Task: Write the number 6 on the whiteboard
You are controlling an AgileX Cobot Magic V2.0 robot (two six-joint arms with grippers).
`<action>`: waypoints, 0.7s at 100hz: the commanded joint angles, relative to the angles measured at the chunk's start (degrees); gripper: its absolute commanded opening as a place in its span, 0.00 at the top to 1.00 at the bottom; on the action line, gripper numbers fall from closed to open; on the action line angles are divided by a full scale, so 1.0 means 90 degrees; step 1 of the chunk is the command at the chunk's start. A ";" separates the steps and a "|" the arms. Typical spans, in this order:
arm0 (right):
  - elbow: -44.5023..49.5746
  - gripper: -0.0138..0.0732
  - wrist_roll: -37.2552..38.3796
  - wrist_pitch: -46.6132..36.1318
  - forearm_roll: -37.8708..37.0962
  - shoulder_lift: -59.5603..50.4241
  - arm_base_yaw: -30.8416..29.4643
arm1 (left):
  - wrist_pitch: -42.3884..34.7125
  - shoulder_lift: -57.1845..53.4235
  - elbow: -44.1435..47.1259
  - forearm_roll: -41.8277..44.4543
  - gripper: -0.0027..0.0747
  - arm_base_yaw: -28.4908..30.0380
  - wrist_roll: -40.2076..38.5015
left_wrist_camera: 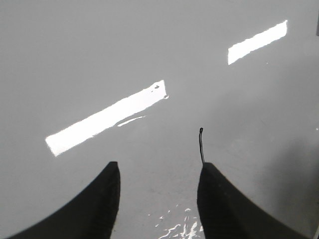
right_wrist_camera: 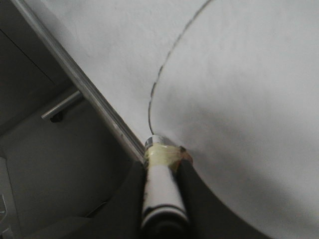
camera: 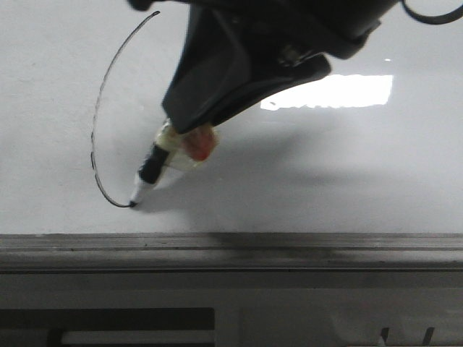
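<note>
The whiteboard [camera: 347,173] is glossy white with a grey metal rail along its near edge. The number 6 [camera: 101,108] is a thin black open arc, curving from the upper middle down to the lower left; no tick shows inside it. My right gripper [camera: 184,137] is shut on a black-and-white marker [camera: 148,173] wrapped in yellowish tape; the tip touches the board at the arc's lower end. The right wrist view shows the marker [right_wrist_camera: 160,189] between the fingers and the arc [right_wrist_camera: 164,64]. My left gripper [left_wrist_camera: 158,172] is open and empty over the board, beside a stroke end [left_wrist_camera: 201,144].
The grey rail [camera: 231,249] runs along the board's near edge, with a dark frame below it. Bright rectangular glare [camera: 333,92] lies on the board to the right. In the right wrist view a metal bar [right_wrist_camera: 62,106] sticks out below the rail [right_wrist_camera: 94,99].
</note>
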 commanded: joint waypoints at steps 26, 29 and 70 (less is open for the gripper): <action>-0.0282 0.91 -0.0009 -0.1019 -0.0173 -0.0235 -0.0140 | -0.0479 0.0027 -0.0180 -0.0097 0.53 0.0015 -0.0072; -0.0282 0.91 -0.0009 -0.1019 -0.0104 -0.0144 -0.0140 | -0.0479 0.0027 -0.0180 -0.0097 0.53 0.0015 -0.0072; -0.0282 0.91 -0.0009 -0.1042 -0.0061 -0.0309 -0.0125 | -0.0376 0.0027 -0.0180 -0.0070 0.53 -0.0043 -0.0072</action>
